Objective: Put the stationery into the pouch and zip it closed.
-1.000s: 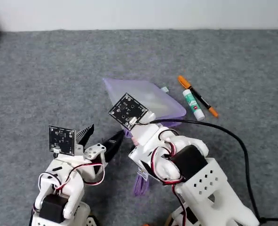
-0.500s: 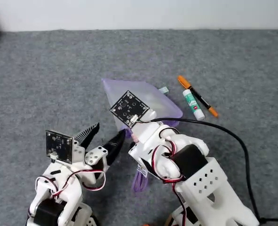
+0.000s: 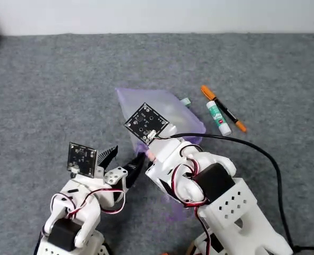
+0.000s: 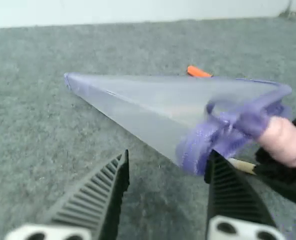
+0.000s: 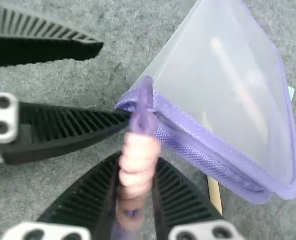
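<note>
My right gripper (image 5: 136, 170) is clenched on the pink pull tab (image 5: 137, 155) that hangs on the purple strap (image 4: 228, 127) at one corner of the pouch (image 3: 167, 109). The pouch lies in the middle of the high view on the grey carpet (image 3: 50, 79), and the corner that I hold seems to be raised a little from it. My left gripper (image 4: 168, 165) is released, with its jaws spread wide. One jaw is just beside the strap and the other stands apart, over the carpet under the pouch.

The orange pen (image 3: 223, 109) and the glue stick (image 3: 218, 118) lie together to the right of the pouch, outside it. So I judge that the filling is not finished and that the pouch must first be held steady.

To do this well, I should keep the right grip firm and without twisting, so the tab does not slip. The left jaws should close on the stiff edge of the pouch next to the zipper, not on the loose strap and not on my right fingers (image 5: 87, 130), which are very near. The wall of the pouch looks thin and smooth, so a shallow bite could slide off; a deeper bite is safer. Then both arms can work against each other along the zipper line.
</note>
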### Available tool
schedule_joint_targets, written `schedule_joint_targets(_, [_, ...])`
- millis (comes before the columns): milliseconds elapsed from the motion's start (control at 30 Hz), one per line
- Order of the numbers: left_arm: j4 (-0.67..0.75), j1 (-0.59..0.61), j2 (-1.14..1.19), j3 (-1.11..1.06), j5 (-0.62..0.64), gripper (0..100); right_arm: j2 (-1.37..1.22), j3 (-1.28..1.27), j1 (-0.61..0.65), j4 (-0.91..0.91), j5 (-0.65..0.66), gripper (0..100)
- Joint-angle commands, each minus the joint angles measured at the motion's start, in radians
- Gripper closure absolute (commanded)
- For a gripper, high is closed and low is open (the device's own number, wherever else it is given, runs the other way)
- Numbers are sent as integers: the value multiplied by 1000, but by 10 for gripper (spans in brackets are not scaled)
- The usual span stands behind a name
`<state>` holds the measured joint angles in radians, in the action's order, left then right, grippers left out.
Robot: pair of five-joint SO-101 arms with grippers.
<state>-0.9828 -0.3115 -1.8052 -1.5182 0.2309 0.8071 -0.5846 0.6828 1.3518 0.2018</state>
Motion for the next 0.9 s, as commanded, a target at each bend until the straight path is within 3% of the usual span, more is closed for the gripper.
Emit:
schedule_joint_targets(0, [81, 2, -8, -15, -2, 768, 30, 12, -5, 10, 9, 991])
schedule_joint_targets(233, [100, 2, -8, -21, -2, 777, 28, 12, -5, 12, 8, 991])
schedule_joint_targets(500, [103, -8, -8, -27, -2, 909, 30, 12, 62, 87, -6, 991])
schedule_joint_targets(867, [104, -8, -8, -76, -2, 921, 36, 11, 94, 97, -58, 991])
